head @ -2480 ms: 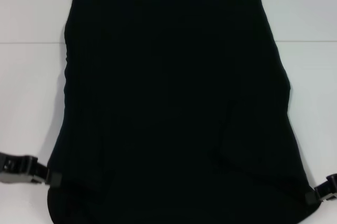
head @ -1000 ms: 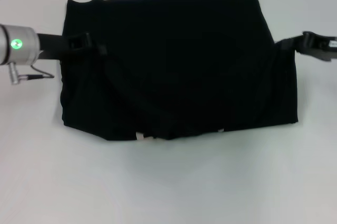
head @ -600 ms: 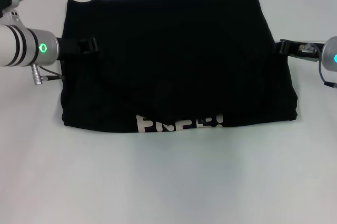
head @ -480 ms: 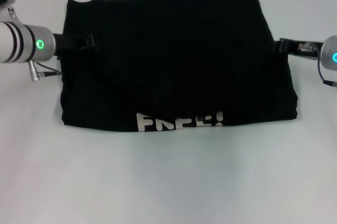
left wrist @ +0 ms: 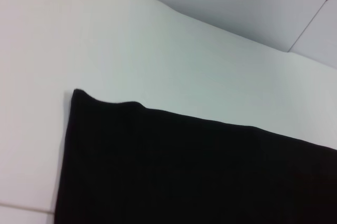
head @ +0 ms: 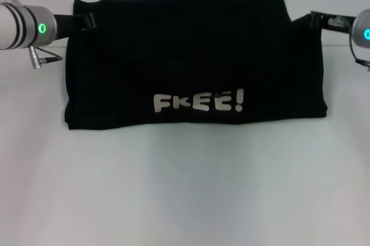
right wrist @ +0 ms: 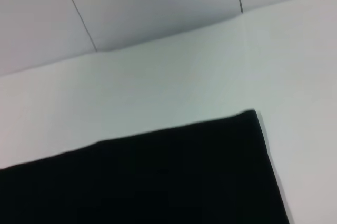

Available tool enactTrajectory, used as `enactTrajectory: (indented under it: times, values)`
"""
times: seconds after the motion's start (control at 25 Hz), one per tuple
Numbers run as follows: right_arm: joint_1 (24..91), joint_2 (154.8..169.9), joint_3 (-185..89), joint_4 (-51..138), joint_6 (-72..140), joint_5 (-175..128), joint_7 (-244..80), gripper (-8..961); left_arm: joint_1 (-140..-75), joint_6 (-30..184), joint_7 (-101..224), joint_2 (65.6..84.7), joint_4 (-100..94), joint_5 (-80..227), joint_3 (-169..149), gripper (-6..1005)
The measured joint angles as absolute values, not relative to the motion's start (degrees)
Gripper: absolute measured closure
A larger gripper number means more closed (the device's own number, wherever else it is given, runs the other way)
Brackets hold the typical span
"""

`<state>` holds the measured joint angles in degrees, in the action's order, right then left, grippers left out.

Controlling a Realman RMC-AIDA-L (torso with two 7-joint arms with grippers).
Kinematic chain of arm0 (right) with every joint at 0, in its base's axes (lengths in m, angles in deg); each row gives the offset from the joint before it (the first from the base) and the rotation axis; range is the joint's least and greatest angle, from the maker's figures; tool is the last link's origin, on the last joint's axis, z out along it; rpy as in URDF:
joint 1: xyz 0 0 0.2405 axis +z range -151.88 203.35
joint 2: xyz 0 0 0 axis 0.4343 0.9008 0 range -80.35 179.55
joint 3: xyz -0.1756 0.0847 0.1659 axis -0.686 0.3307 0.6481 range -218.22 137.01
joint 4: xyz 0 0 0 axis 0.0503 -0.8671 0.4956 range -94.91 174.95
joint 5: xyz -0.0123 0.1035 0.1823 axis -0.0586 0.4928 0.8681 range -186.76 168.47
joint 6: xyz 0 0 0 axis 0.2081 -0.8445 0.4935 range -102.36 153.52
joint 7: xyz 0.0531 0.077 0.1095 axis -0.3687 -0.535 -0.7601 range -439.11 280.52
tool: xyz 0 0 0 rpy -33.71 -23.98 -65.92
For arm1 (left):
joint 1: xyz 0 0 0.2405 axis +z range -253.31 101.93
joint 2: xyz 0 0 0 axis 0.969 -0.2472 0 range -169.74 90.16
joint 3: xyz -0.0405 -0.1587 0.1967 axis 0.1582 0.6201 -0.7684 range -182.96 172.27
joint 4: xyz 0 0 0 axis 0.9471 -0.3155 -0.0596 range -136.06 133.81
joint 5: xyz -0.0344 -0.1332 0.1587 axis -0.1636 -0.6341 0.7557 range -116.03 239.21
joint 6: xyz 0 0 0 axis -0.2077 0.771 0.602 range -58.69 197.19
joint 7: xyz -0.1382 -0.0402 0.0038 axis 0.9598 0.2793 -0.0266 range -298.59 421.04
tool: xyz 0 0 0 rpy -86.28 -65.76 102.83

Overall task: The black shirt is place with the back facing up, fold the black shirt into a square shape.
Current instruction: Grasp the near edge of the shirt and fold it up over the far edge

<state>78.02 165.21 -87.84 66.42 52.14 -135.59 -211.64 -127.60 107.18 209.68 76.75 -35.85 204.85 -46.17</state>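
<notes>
The black shirt (head: 191, 61) lies folded in half on the white table (head: 185, 188), a wide rectangle with white "FREE!" lettering (head: 198, 102) on its upper layer near the front fold. My left gripper (head: 87, 21) is at the shirt's far left corner, shut on the upper layer's edge. At the far right corner my right gripper (head: 314, 19) pinches the fabric, which is drawn out toward it. The left wrist view shows a far corner of the black shirt (left wrist: 184, 171) on the table. Another corner of the black shirt (right wrist: 158, 182) fills the right wrist view.
Bare white tabletop lies in front of the shirt and on both sides. A pale panelled wall (left wrist: 253, 3) rises behind the table's far edge. A cable and plug (head: 40, 57) hang from the left wrist.
Both grippers carried the shirt's near hem up and away to its far edge, folding it in half. The lettering came into view and moved farther back. Both arms moved away from me.
</notes>
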Motion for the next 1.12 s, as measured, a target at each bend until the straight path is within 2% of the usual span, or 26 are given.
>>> enactTrajectory:
  times: [0.16,0.44,0.8,1.04,1.12]
  values:
    - [79.8,165.81,-90.7,64.3,47.3,-135.6,-211.6,832,-128.2,103.9,209.7,77.57,-34.8,205.4,-47.7,1001]
    - [81.1,165.95,-93.6,61.9,44.2,-135.6,-211.5,822,-128.3,101.7,209.4,78.75,-34.1,205.6,-49.7,1001]
    - [81.7,165.26,-95.8,62.0,46.3,-135.6,-210.8,810,-127.9,100.4,209.0,80.23,-35.3,205.4,-54.0,1000]
    - [82.0,163.83,-97.1,62.6,48.9,-135.5,-212.5,802,-127.9,106.3,211.3,79.85,-36.8,204.4,-53.6,837]
    - [81.1,163.26,-96.1,65.3,53.0,-135.3,-214.3,713,-127.0,111.4,213.1,79.38,-39.5,203.0,-53.4,750]
